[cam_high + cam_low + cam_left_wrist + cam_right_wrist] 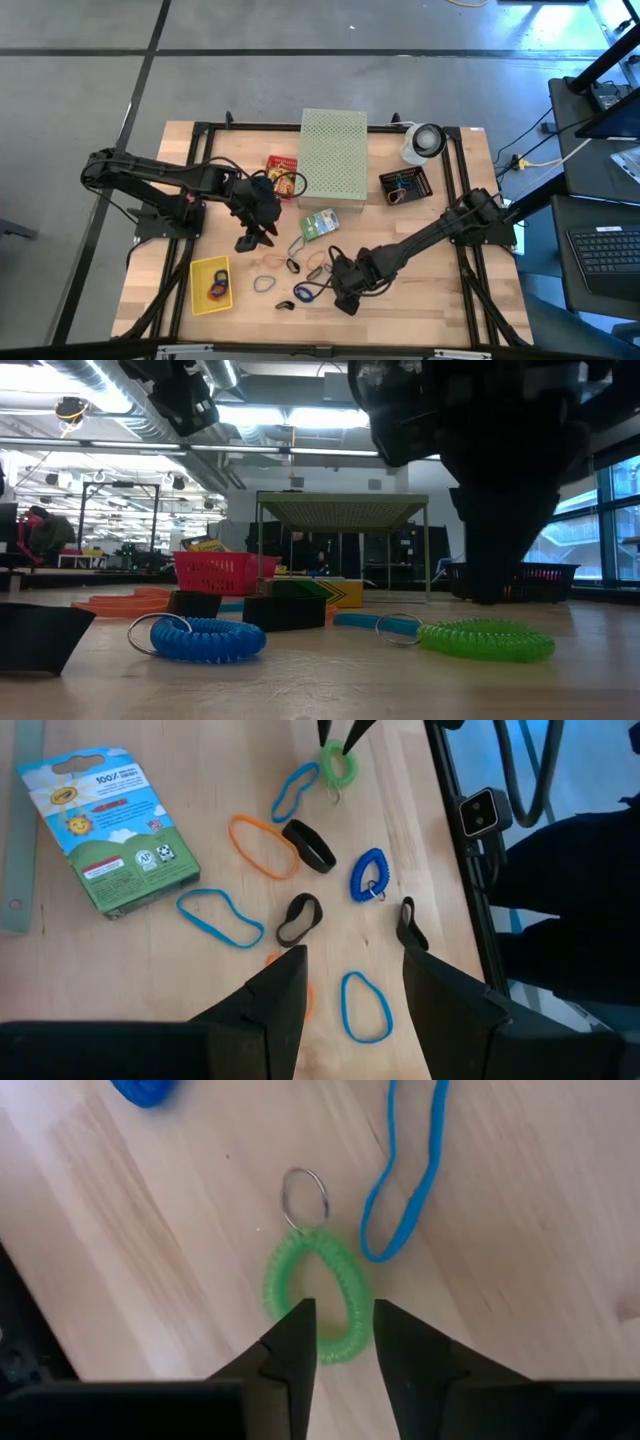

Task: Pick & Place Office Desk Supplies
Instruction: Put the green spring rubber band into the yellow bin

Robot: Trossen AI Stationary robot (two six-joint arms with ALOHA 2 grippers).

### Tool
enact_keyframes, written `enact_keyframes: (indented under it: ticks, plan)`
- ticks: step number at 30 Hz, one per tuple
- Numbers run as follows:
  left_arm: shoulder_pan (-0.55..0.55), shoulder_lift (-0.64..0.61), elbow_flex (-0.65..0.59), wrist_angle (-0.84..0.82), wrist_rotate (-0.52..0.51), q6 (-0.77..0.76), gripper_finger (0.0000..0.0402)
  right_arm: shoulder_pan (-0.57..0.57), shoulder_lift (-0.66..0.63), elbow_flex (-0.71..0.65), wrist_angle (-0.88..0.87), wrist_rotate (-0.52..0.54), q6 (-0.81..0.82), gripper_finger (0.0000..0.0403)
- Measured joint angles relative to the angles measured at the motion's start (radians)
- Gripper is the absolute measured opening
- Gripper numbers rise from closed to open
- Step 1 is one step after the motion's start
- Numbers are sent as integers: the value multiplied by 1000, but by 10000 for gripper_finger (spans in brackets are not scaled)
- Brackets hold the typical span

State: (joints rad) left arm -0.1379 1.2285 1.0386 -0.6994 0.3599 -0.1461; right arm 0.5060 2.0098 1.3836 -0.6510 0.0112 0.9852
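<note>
A green coil loop (315, 1295) with a metal key ring (303, 1198) lies flat on the wooden table; the low view shows the same green coil (487, 638). My right gripper (343, 1342) is open, pointing down over the coil's end opposite the ring. Around it lie a blue band (405, 1175), a blue coil (368, 875), an orange band (263, 845), black bands (310, 845) and a green-and-yellow crayon box (115, 825). My left gripper (350, 995) hovers open above another blue band (367, 1007), holding nothing. My right gripper comes from above, its fingers (290, 1345) astride one strand of the green coil at the end away from the key ring (338, 1338). The coil lies flat on the table. Whether the fingers touch it, I cannot tell.
A yellow tray (197, 272) with a few loops sits near the front left. The large pale green perforated box (333, 155) stands at the back, with a red-and-yellow box (283, 172) on its left and a black tray (405, 187) and a white round object (425, 140) on its right.
</note>
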Motion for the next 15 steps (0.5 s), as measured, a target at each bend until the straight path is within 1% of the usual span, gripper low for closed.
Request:
enact_keyframes:
  ticks: [4,8,15]
  plan:
    - [0,0,0,0,-1,-1,161,0,0,-28,27,-12,11,100]
    - [0,0,0,0,-1,-7,161,0,0,-48,54,4,25,100]
    - [0,0,0,0,0,-22,161,6,-4,-116,154,-6,69,100]
